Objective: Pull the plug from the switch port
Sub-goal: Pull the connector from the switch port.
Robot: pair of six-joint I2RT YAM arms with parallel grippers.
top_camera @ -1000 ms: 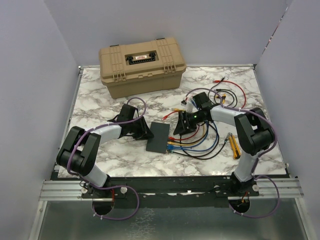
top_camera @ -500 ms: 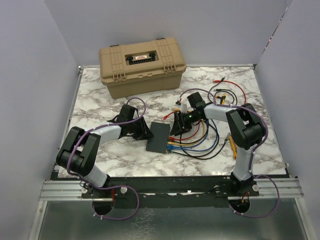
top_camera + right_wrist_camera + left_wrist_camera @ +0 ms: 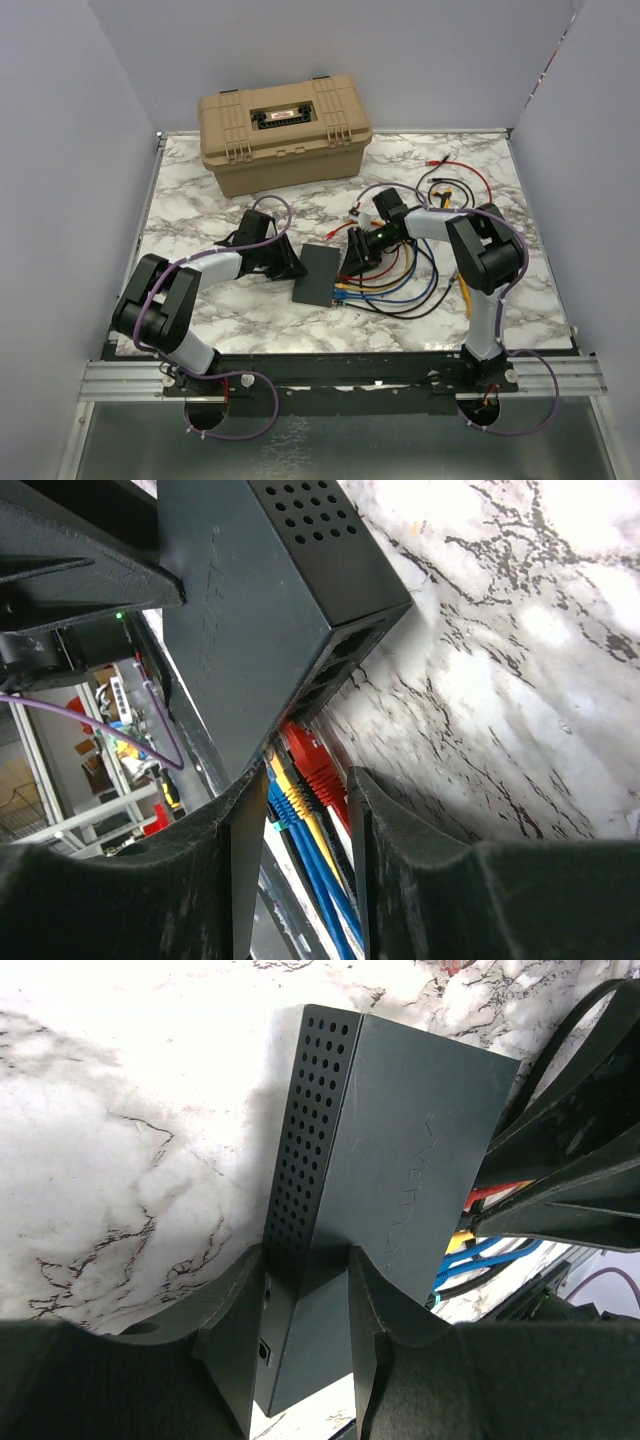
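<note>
The switch is a thin flat black box lying on the marble table. It also shows in the left wrist view and the right wrist view. A red plug, a yellow plug and blue plugs sit in its port edge. My left gripper is shut on the switch's left end, one finger on each face. My right gripper is open at the port edge, its fingers either side of the plugs, with the red plug nearest the right finger.
A large tan toolbox stands at the back. Looped black, blue, red and yellow cables lie right of the switch. More loose cables lie at the back right. A yellow-handled tool lies near the right arm.
My right arm has swung left and brought its gripper closer onto the plugs at the switch's port edge. The left arm and the switch have not moved.
</note>
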